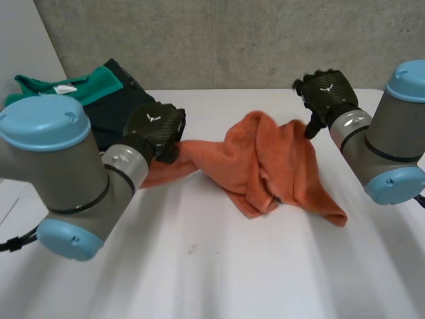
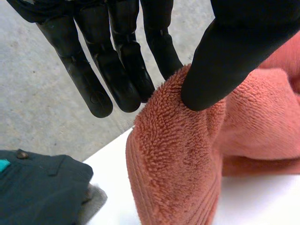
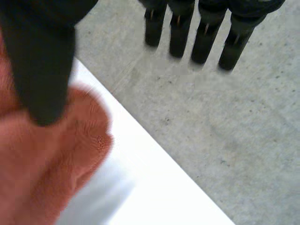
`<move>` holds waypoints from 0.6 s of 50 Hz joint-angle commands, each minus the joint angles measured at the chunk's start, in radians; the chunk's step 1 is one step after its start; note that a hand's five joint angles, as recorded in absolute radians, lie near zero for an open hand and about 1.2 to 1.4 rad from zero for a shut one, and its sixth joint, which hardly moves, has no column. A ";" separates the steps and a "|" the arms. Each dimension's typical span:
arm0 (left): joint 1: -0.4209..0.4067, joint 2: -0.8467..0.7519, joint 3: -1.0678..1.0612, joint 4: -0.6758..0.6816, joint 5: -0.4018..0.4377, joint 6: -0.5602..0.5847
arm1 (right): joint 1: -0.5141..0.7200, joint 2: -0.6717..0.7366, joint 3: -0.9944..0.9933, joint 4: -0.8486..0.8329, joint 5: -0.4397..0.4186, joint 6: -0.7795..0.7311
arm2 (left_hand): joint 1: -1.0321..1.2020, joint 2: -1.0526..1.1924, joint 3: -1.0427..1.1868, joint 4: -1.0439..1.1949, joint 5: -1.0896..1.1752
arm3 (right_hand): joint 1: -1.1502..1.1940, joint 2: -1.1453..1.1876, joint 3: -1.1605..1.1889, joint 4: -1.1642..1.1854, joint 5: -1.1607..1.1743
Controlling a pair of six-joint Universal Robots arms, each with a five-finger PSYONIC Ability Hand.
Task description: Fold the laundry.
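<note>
Left fingers [image 2: 112, 70]: straight and close side by side, tips at the raised edge of the orange terry-cloth towel [image 2: 178, 154]; the nearest tip goes behind that edge.
Left thumb [image 2: 220, 61]: tip pressed into the pile on the facing side, so the edge is pinched between thumb and fingers.
Left hand [image 1: 156, 127]: at the towel's left end, back of the hand turned up in the head view.
Right fingers [image 3: 204, 40]: straight, a little apart from one another, in front of the grey concrete wall [image 3: 234, 131], holding nothing.
Right thumb [image 3: 42, 61]: well apart from the fingers and in front of the towel; in the head view its tip meets the cloth's far right edge.
Right hand [image 1: 325, 92]: spread, just beyond the towel's far right part.
Towel position: crumpled on the white table [image 1: 219, 266], near its middle. It is bunched in folds at the centre, with one end drawn out to the left hand and one corner pointing to the near right.
Pile of dark navy and green garments [image 1: 99, 93]: back left of the table, just behind the left hand. In the left wrist view a strip of bare table lies between it and the towel.
Grey concrete wall [image 1: 219, 40]: behind the table's far edge.
</note>
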State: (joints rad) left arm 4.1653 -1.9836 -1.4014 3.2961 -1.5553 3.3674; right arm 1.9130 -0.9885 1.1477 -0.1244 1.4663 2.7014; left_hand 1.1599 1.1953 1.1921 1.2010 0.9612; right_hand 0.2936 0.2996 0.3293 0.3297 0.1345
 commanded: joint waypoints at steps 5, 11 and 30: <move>0.007 0.086 0.090 0.000 0.004 0.000 | -0.005 -0.147 0.020 0.228 0.000 -0.011 | 0.236 0.201 0.204 0.195 0.261 | -0.119 -0.125 -0.155 -0.155 -0.135; 0.006 0.097 0.153 0.000 0.006 0.003 | -0.015 -0.046 -0.005 0.344 -0.023 0.000 | 0.236 0.201 0.204 0.195 0.261 | -0.119 -0.125 -0.155 -0.155 -0.135; 0.009 0.097 0.206 0.000 -0.002 0.003 | 0.029 0.278 -0.158 0.186 -0.052 0.155 | 0.236 0.201 0.204 0.195 0.261 | 0.908 0.902 0.872 0.872 0.892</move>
State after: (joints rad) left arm 4.1706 -1.8866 -1.2011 3.2965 -1.5537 3.3702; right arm 1.9265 -0.7393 1.0043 0.1531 1.3775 2.8500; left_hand 1.1599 1.1953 1.1921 1.2011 0.9611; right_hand 0.4554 0.4501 0.4488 0.4499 0.2852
